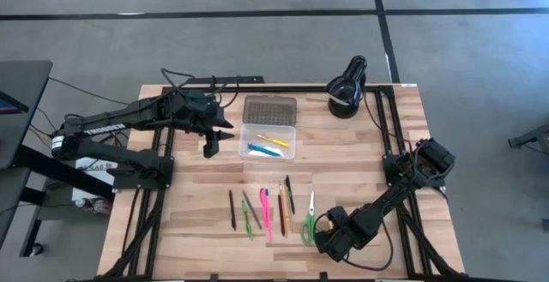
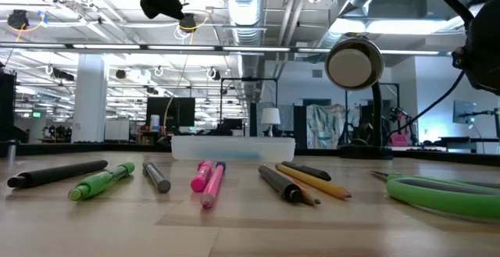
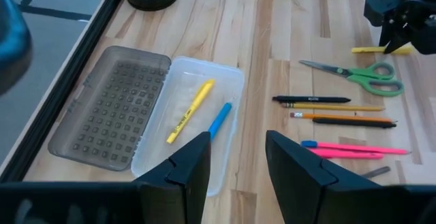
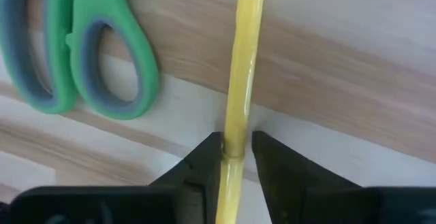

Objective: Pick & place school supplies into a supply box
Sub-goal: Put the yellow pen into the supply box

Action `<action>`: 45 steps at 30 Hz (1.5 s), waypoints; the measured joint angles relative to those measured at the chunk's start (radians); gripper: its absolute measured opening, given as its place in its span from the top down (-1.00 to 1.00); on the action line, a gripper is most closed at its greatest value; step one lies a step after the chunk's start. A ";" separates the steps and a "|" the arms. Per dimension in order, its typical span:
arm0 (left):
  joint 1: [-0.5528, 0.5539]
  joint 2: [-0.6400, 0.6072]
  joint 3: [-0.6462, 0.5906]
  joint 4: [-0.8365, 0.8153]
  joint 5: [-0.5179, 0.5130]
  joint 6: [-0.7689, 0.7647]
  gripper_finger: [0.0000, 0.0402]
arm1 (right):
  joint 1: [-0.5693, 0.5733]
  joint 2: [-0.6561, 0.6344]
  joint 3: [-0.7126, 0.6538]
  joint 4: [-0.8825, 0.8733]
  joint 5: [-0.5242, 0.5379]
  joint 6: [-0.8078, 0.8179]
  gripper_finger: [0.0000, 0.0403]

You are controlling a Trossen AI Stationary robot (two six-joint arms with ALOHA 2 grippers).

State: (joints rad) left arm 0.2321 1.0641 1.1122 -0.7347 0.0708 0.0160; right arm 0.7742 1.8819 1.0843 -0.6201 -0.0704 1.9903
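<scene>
My right gripper (image 4: 235, 149) is closing on a yellow pen (image 4: 244, 60) on the table's near right, beside the green-handled scissors (image 4: 75, 54). My left gripper (image 3: 235, 163) hovers spread, left of the supply box (image 1: 268, 141).

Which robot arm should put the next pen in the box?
The right. Its gripper is already closing around a yellow pen beside the scissors. The left gripper hangs open and empty left of the box.
</scene>
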 joint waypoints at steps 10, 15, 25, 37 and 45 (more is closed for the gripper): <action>-0.009 0.000 0.000 -0.012 0.000 -0.037 0.32 | -0.014 0.001 0.000 -0.031 -0.019 -0.035 0.80; -0.021 0.000 0.000 -0.012 -0.023 -0.054 0.32 | -0.021 0.000 0.000 -0.043 -0.023 -0.061 0.86; -0.027 0.000 0.000 -0.017 -0.051 -0.076 0.32 | -0.030 0.000 0.000 -0.064 -0.020 -0.062 0.88; -0.027 0.000 0.000 -0.018 -0.060 -0.083 0.32 | -0.030 0.000 0.000 -0.067 -0.015 -0.056 0.88; -0.027 0.001 0.000 -0.019 -0.060 -0.083 0.32 | -0.030 0.000 0.000 -0.067 -0.012 -0.053 0.88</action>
State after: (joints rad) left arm 0.2050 1.0649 1.1122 -0.7532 0.0105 -0.0673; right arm 0.7441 1.8815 1.0843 -0.6872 -0.0824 1.9369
